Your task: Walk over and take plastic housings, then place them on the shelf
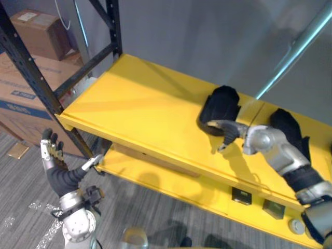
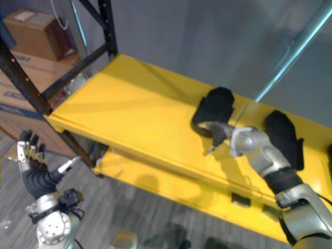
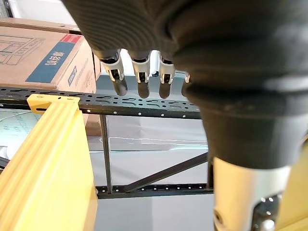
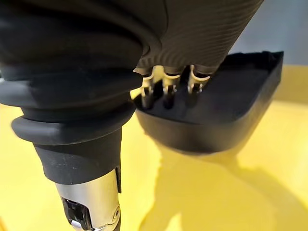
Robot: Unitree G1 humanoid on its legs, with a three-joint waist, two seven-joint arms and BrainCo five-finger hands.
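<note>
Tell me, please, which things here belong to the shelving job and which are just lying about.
Job:
yellow shelf
black housing, resting on the shelf under the open right robot hand
second black housing beside it
left robot hand, open

Lying about:
cardboard boxes beside the rack
small dark parts on the lower shelf

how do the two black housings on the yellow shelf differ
The left housing has the right hand's fingers open just above its near end and rests on the shelf; the right housing lies free of any hand. The left housing shows almost whole; the right housing is partly behind the arm. Both are black shells on the top shelf.
</note>
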